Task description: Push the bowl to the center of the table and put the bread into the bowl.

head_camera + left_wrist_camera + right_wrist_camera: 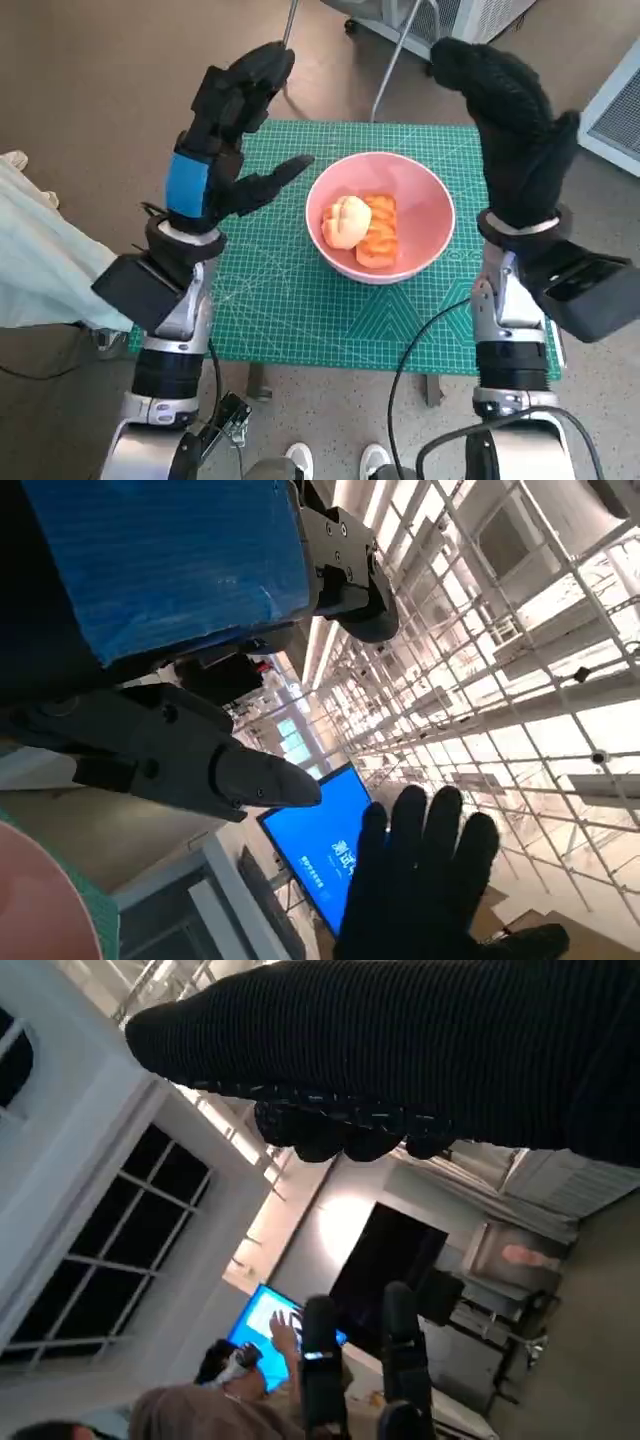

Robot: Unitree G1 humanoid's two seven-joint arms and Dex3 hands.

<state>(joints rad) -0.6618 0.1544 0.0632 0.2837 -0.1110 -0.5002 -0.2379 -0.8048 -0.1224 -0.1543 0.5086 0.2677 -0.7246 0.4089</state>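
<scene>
Two hands raised off the table, holding nothing. Largest first: table under a green mat; then the bowl, pink, sitting about mid-mat, slightly right of center. Looks placed already, so the task seems near done. Inside it, bread, a pale scored bun, lying against an orange-glazed piece on its right.

Handling, as a guess: bowl likely light, stiff plastic, smooth, apt to slide freely on the mat; best pushed low on the wall rather than at the rim, to avoid tipping. Bread soft and light, crushable; best taken across its sides with a gentle grip.

Left hand lifted over the mat's far left, fingers spread, thumb pointing toward the bowl, not touching it. Right hand lifted over the far right, fingers together and lightly curled, empty, clear of the bowl.

Only the head view shows the bread. Left wrist view: a sliver of bowl rim, ceiling lights, a blue screen and the other hand. Right wrist view: windows, a seated person, no table.
</scene>
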